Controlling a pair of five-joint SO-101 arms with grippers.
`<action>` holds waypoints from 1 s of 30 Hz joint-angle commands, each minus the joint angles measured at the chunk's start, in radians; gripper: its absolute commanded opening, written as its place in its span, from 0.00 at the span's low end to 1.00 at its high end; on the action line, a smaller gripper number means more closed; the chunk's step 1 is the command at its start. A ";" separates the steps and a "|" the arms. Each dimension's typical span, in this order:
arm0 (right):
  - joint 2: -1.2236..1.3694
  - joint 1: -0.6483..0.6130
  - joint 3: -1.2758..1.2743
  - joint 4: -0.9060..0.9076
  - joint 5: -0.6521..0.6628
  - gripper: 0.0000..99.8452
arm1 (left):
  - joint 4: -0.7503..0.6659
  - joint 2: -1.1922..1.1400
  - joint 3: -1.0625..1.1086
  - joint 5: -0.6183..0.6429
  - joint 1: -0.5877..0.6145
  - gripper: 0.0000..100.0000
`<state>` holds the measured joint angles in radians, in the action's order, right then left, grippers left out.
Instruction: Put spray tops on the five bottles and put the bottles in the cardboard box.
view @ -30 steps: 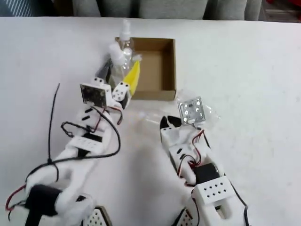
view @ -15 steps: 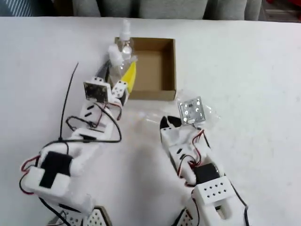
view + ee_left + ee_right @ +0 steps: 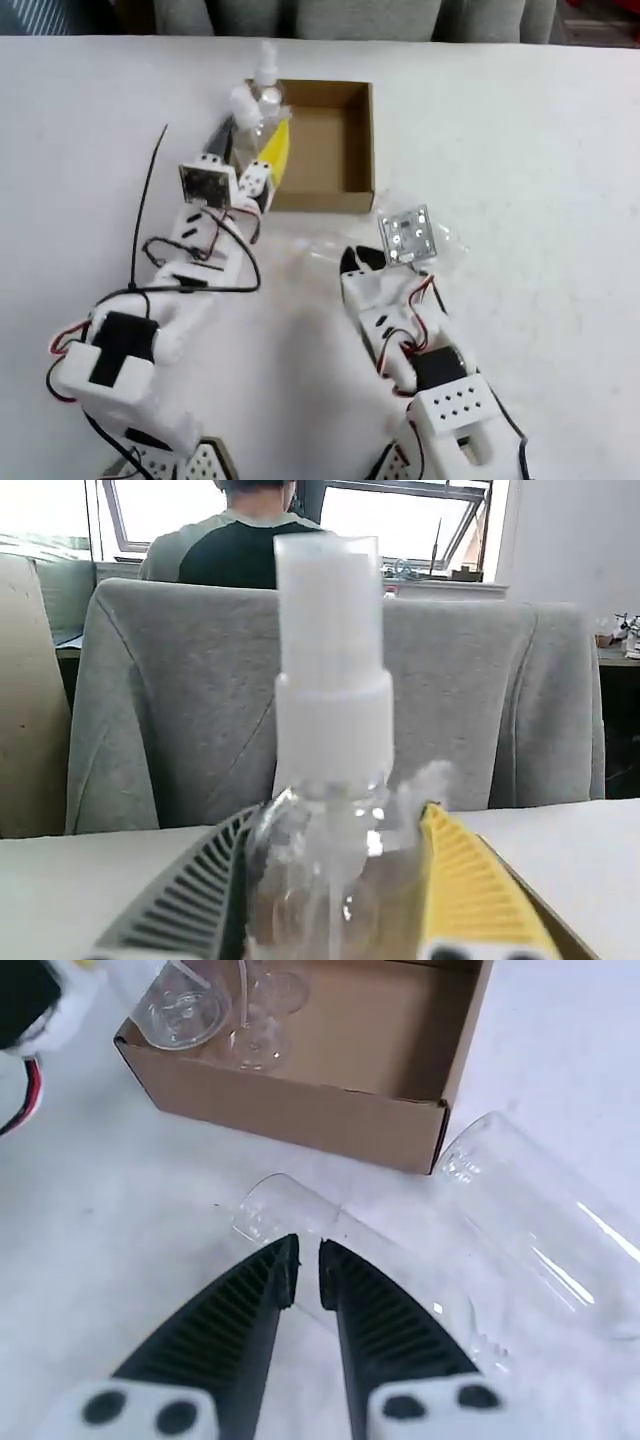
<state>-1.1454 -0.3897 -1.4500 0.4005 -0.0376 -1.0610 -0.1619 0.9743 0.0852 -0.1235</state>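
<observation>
1. At the far left corner of the open brown cardboard box (image 3: 338,150), a clear plastic bottle (image 3: 262,98) with a white spray top (image 3: 266,58) stands upright; cannot tell whether its base is inside the box or just over the wall.
2. Left gripper (image 3: 252,128) clamps another, nearer spray-topped bottle by the body; yellow ribbed finger (image 3: 470,890) on one side, grey ribbed finger (image 3: 190,900) on the other, both touching the clear wall; spray top rises well above the fingertips.
3. Inside the box, by its left wall near the front corner, more clear bottles (image 3: 190,1005) sit close together; count unclear.
4. On the white table (image 3: 520,130) just in front of the box, an uncapped clear bottle (image 3: 415,1270) lies on its side; a second uncapped clear bottle (image 3: 530,1220) lies close beside it, near the box's front right corner; contact between the two unclear.
5. Right gripper (image 3: 305,1255) sits low over the closed end of the first lying bottle; black ribbed fingers nearly together, thin gap, grasping nothing.
6. Beyond the table's far edge, a grey padded chair back (image 3: 150,700).
</observation>
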 commanded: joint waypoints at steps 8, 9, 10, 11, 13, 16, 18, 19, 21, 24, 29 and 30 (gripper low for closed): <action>-0.010 -0.007 0.006 -0.004 0.015 0.02 | -0.026 -0.044 -0.114 -0.005 -0.028 0.02; -0.010 -0.007 0.006 -0.004 0.015 0.02 | -0.029 -0.067 -0.132 -0.009 -0.028 0.02; -0.010 -0.007 0.006 -0.004 0.015 0.02 | -0.034 -0.088 -0.146 -0.009 -0.028 0.02; -0.010 -0.007 0.006 -0.004 0.015 0.02 | -0.034 -0.108 -0.158 -0.009 -0.027 0.02; -0.010 -0.007 0.006 -0.004 0.015 0.02 | -0.044 -0.134 -0.176 -0.009 -0.022 0.02; -0.010 -0.007 0.006 -0.012 0.015 0.02 | -0.094 -0.154 -0.184 -0.009 -0.021 0.02; -0.008 -0.007 -0.002 -0.028 0.015 0.02 | -0.104 -0.165 -0.184 -0.009 -0.027 0.02; -0.008 -0.007 -0.009 -0.042 0.017 0.02 | -0.104 -0.171 -0.186 -0.009 -0.028 0.02; -0.008 -0.007 -0.023 -0.070 0.017 0.02 | -0.100 -0.186 -0.204 -0.009 -0.027 0.02; -0.008 -0.007 -0.032 -0.084 0.054 0.02 | -0.101 -0.226 -0.233 -0.009 -0.019 0.02; -0.008 -0.007 -0.032 -0.084 0.071 0.02 | -0.103 -0.283 -0.275 -0.009 -0.016 0.02; -0.008 -0.007 -0.034 -0.084 0.071 0.02 | -0.100 -0.291 -0.284 -0.009 -0.015 0.02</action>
<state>-1.1454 -0.3897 -1.4929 0.3345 0.0176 -1.1301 -0.4427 0.7687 0.0852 -0.1419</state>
